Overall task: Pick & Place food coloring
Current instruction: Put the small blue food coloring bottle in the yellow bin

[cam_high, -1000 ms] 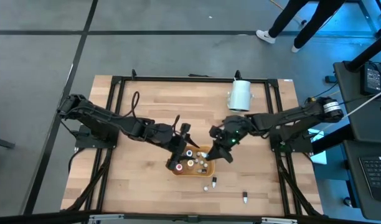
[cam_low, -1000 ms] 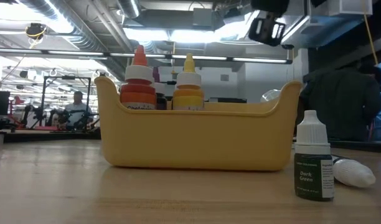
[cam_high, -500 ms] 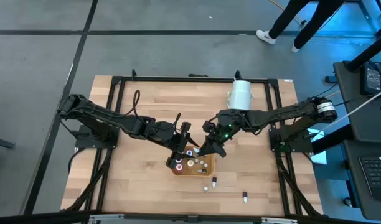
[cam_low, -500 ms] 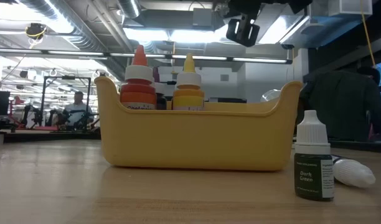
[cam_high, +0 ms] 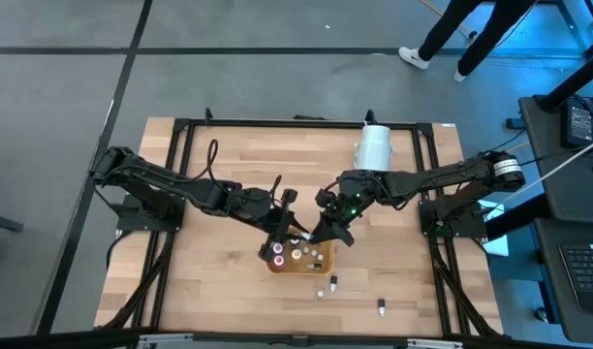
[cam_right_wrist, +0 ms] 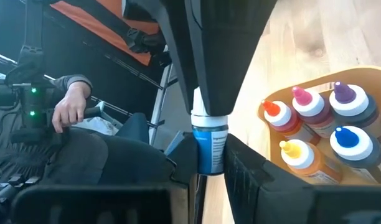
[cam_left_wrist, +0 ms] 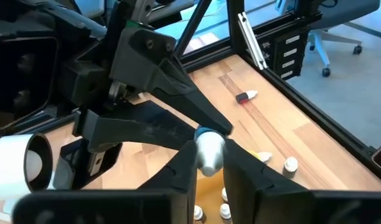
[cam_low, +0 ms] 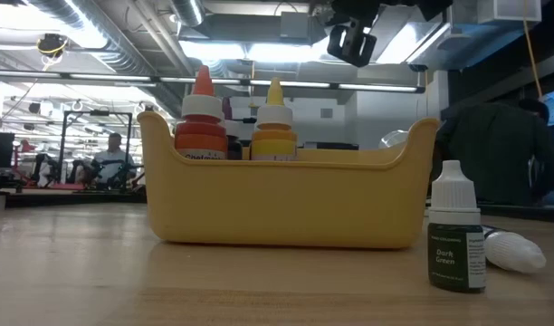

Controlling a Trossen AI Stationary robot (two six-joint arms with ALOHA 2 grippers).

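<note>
High view first, and you see the two dark arms meeting over the small yellow-orange plastic tray (cam_high: pixel 298 260) near the middle of the light wooden table (cam_high: pixel 219 281). Your left gripper (cam_high: pixel 281 229) and your right gripper (cam_high: pixel 321 229) hang just above the tray's far edge, fingertips nearly touching each other. Between them sits one tiny blue food coloring bottle with a pale cap (cam_right_wrist: pixel 209 140).

From the right wrist camera, your right gripper's fingers (cam_right_wrist: pixel 240 165) pinch the bottle's blue body, while the left arm's dark fingers close on its white neck from the other end. From the left wrist camera, you see the left gripper's fingers (cam_left_wrist: pixel 178 168) clamped on the bottle's rounded pale end (cam_left_wrist: pixel 209 149). So both sets of jaws are pinching the same bottle, held in the air beside the tray.

Inside the tray stand more dropper bottles with orange, pink, purple, blue and yellow tips (cam_right_wrist: pixel 315 127). On the table in front of the tray you have a loose dark green bottle with a white cap (cam_low: pixel 456 237) standing upright, with another white-capped bottle (cam_low: pixel 515 251) lying on its side just beside it. Well behind the tray, near the table's far edge, stands a large white cylinder (cam_high: pixel 374 147).

Beyond the table, a person's hand (cam_right_wrist: pixel 69 109) shows in the right wrist view.
</note>
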